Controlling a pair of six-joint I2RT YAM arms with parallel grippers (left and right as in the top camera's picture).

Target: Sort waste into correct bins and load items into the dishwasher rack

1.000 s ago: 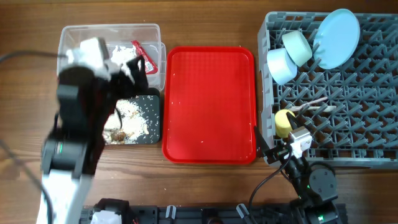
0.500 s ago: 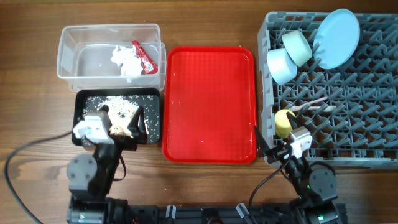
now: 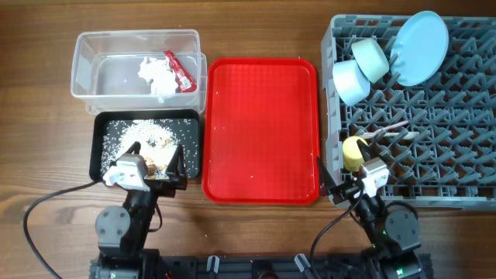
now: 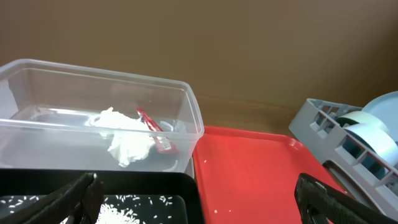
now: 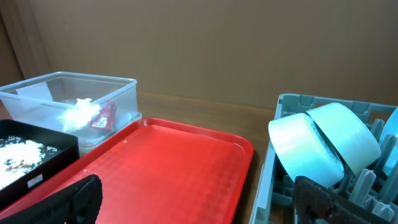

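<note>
table (image 3: 39, 124), tub (image 3: 108, 77), black tray (image 3: 147, 115), red tray (image 3: 260, 128), rack (image 3: 434, 155)

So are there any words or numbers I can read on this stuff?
Nothing here can be read.
The red-and-white wrapper in the clear tub: print too small to read.
The white sticker on the black tray: too blurred to read.

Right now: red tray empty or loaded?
Empty. The red tray shows a bare surface in the overhead and both wrist views, apart from a few pale specks.
</note>
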